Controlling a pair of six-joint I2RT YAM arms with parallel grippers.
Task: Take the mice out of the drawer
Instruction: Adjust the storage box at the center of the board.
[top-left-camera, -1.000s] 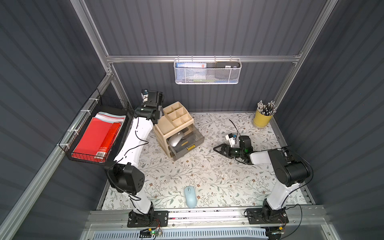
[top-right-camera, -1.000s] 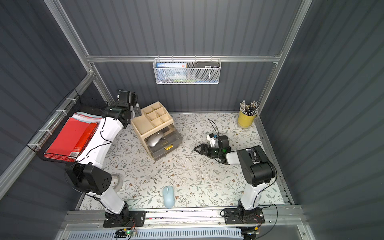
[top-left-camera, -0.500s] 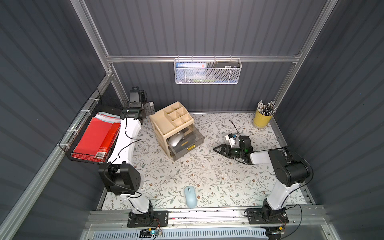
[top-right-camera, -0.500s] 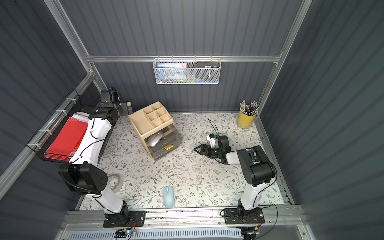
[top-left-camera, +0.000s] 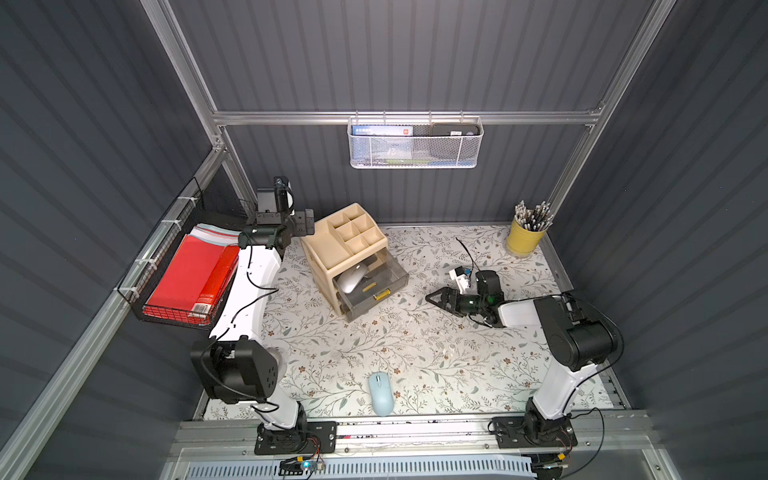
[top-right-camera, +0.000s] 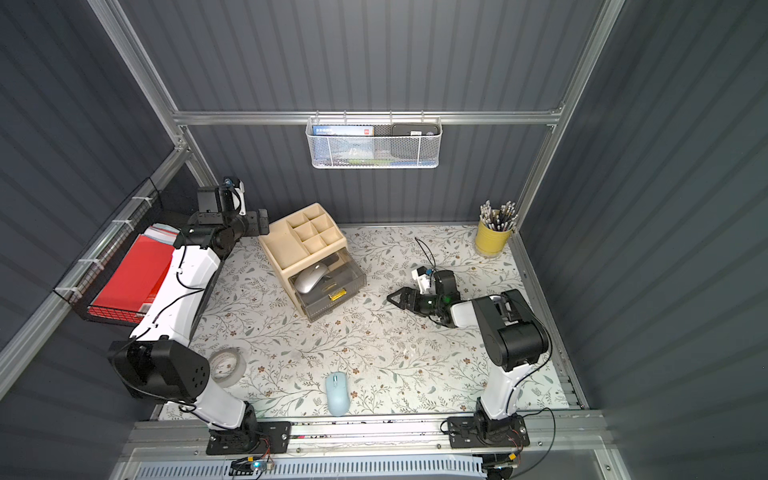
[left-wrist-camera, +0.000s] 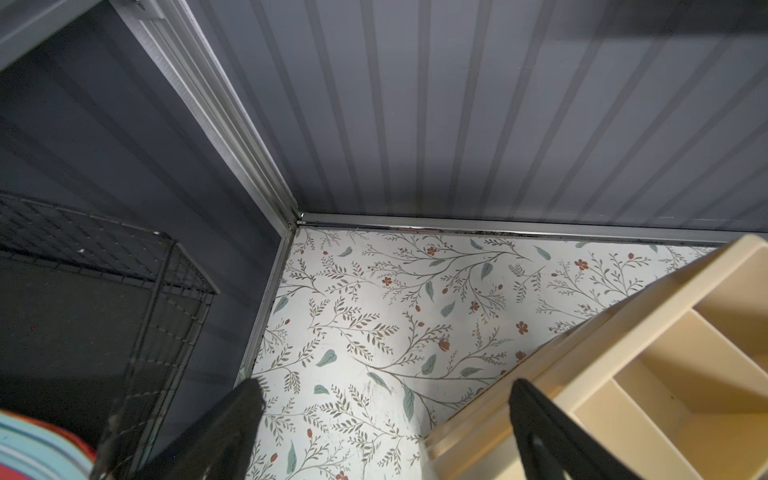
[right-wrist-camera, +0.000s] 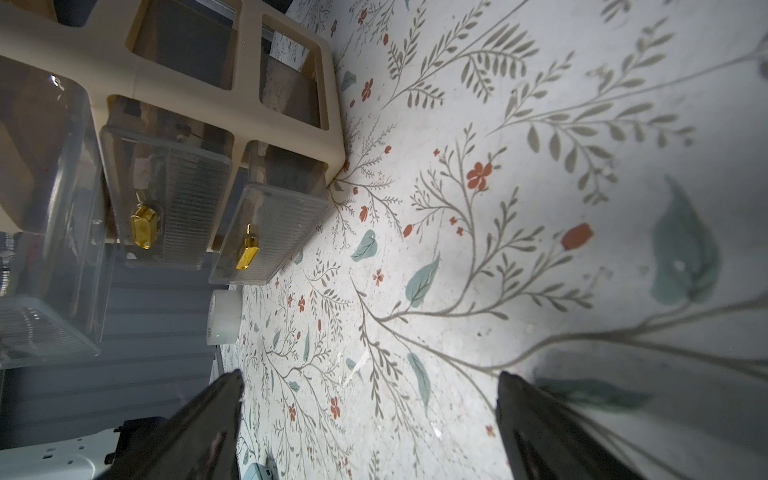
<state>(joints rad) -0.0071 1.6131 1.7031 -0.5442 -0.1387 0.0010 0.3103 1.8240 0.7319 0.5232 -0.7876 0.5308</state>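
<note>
A beige organizer (top-left-camera: 337, 245) stands at the back left of the table, its top clear drawer (top-left-camera: 376, 296) pulled open. A silver mouse (top-left-camera: 352, 277) (top-right-camera: 311, 277) lies in that drawer. One pale blue mouse (top-left-camera: 381, 392) (top-right-camera: 337, 392) rests on the table near the front edge. My left gripper (top-left-camera: 286, 222) (left-wrist-camera: 384, 386) hangs open and empty over the back left corner, beside the organizer (left-wrist-camera: 648, 365). My right gripper (top-left-camera: 436, 297) (right-wrist-camera: 370, 378) lies low on the table right of the organizer, open and empty.
A black wire basket (top-left-camera: 174, 309) of red folders hangs on the left wall. A yellow cup (top-left-camera: 521, 243) of pens stands back right. A white mesh basket (top-left-camera: 415, 145) hangs on the back wall. A tape roll (top-right-camera: 226, 365) lies front left.
My left arm swung from above the organizer toward the back left corner, then turned its gripper there. The right arm and the mice have not moved.
</note>
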